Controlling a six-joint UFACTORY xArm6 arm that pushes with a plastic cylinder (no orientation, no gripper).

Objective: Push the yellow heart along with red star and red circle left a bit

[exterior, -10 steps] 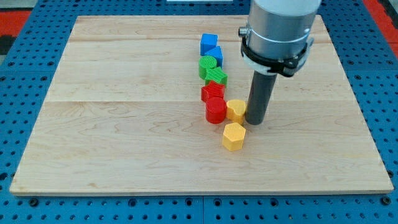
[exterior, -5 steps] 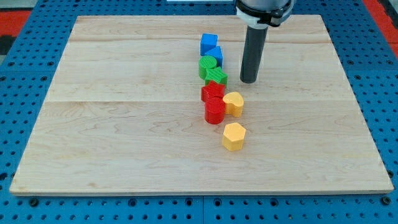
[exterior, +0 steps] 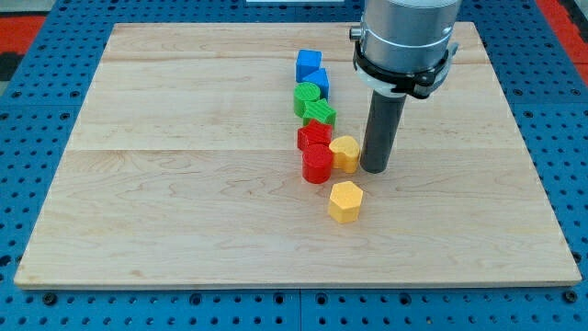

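Blocks sit in a short crooked line near the middle of the wooden counter (exterior: 184,184), and the yellow heart (exterior: 345,152) is the landmark for all of them. Nearest the view's bottom, below the heart and a little apart from it, lies a yellow hexagon (exterior: 345,201). Lots of bare wood lies to the view's left of the heart, all the way to the counter's left edge, so there is wide room on that side. Bare wood also lies to the heart's right and toward the view's bottom edge.

No claw shows on this arm, so there is nothing to be apart or together; it ends in a dark rod. My tip (exterior: 375,169) stands just beside the heart on its right side, touching it or almost.

Red circle (exterior: 318,164) touches the heart's left side. Red star (exterior: 314,136) sits just above the circle, up and left of the heart. Farther up come a green star (exterior: 322,114), another green block (exterior: 306,97), then two blue blocks (exterior: 309,62) at the far end.

Around the counter is a blue board full of small holes (exterior: 37,101).
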